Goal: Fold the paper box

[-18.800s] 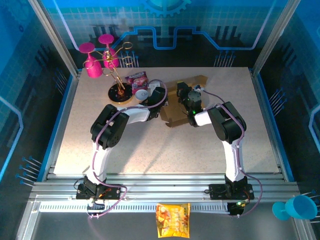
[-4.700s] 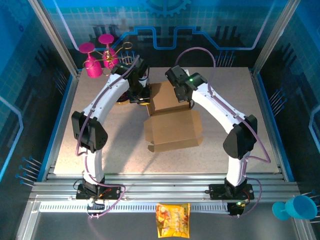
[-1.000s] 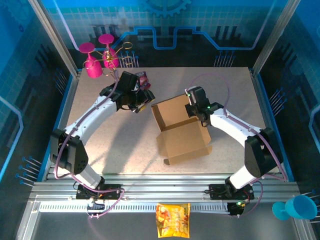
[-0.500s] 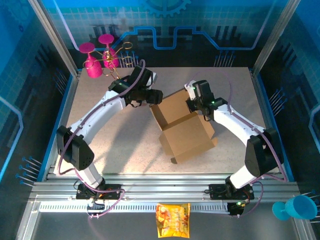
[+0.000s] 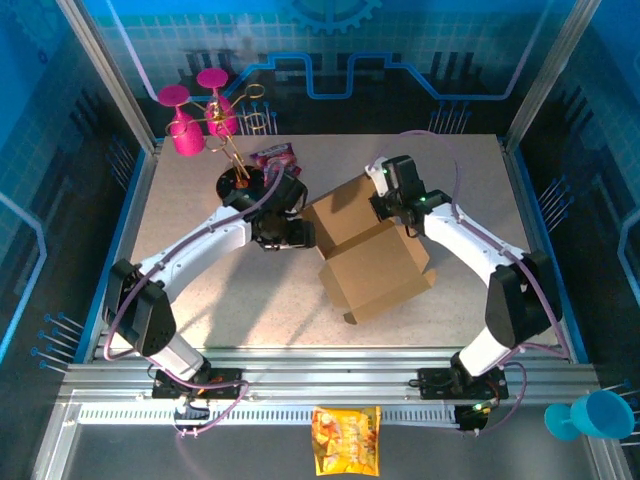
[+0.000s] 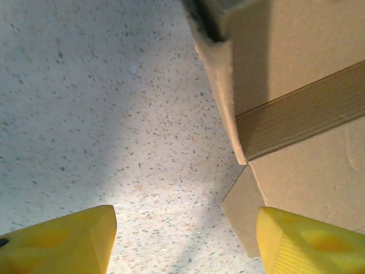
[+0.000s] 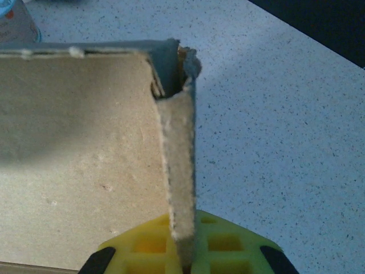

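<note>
The paper box (image 5: 375,270) is plain brown cardboard, partly formed, lying tilted in the middle of the table. My right gripper (image 5: 391,210) is at its far right corner. In the right wrist view that gripper (image 7: 183,251) is shut on the thin upright edge of a box wall (image 7: 80,154). My left gripper (image 5: 299,234) hovers against the box's left side. In the left wrist view it (image 6: 182,242) stands open over bare table, and its right finger (image 6: 311,240) is next to a corner of the box (image 6: 296,114).
Pink goblets (image 5: 190,120) and a gold rack on a dark base (image 5: 240,185) stand at the far left, beside a pink packet (image 5: 272,155). An orange snack packet (image 5: 346,440) lies on the front rail. A blue cup (image 5: 600,415) sits at the near right.
My left gripper has swung from the box's far left corner toward me, down along its left side. The box has shifted slightly in the right gripper's hold.
</note>
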`<action>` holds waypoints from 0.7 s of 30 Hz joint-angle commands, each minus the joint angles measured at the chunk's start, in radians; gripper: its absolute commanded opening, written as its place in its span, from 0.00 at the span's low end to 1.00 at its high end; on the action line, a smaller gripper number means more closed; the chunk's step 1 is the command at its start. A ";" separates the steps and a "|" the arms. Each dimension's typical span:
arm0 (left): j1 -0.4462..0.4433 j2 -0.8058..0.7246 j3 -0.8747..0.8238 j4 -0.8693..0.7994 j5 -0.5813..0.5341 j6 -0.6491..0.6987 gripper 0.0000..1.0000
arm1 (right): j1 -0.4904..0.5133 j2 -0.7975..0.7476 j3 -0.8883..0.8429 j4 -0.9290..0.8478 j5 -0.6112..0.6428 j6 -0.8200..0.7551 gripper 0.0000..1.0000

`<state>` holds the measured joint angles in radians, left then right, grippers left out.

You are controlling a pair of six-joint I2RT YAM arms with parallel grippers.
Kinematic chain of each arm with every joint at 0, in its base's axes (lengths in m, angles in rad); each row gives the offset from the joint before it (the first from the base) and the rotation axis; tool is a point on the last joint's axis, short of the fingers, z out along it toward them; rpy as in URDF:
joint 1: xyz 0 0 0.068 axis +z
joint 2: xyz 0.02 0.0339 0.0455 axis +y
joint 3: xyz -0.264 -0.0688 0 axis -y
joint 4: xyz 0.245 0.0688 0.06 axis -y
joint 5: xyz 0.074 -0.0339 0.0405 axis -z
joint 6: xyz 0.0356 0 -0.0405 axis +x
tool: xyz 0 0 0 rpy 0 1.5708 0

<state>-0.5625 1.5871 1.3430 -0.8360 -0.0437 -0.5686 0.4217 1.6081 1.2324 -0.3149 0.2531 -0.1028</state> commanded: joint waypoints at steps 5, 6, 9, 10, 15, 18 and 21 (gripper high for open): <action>-0.002 -0.020 -0.125 0.290 -0.033 -0.187 0.66 | 0.020 0.015 0.024 -0.007 0.000 -0.004 0.00; -0.001 -0.013 -0.134 0.323 -0.029 -0.200 0.66 | 0.022 0.015 0.023 -0.007 0.001 -0.004 0.00; -0.009 0.043 -0.122 0.334 -0.030 -0.217 0.64 | 0.028 0.012 0.012 0.001 0.005 -0.005 0.00; -0.012 0.060 -0.116 0.326 -0.035 -0.218 0.63 | 0.029 0.012 0.008 0.003 0.008 -0.005 0.00; -0.019 0.094 -0.125 0.344 -0.066 -0.234 0.46 | 0.035 0.012 -0.010 0.018 0.016 -0.011 0.00; -0.019 0.103 -0.123 0.349 -0.071 -0.239 0.23 | 0.049 0.018 -0.013 0.020 0.043 -0.026 0.00; -0.022 0.102 -0.116 0.346 -0.073 -0.238 0.01 | 0.073 0.033 -0.011 0.020 0.084 -0.048 0.00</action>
<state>-0.5735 1.6833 1.2205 -0.5060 -0.0956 -0.8066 0.4671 1.6192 1.2243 -0.3191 0.2970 -0.1177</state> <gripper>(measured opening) 0.058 0.066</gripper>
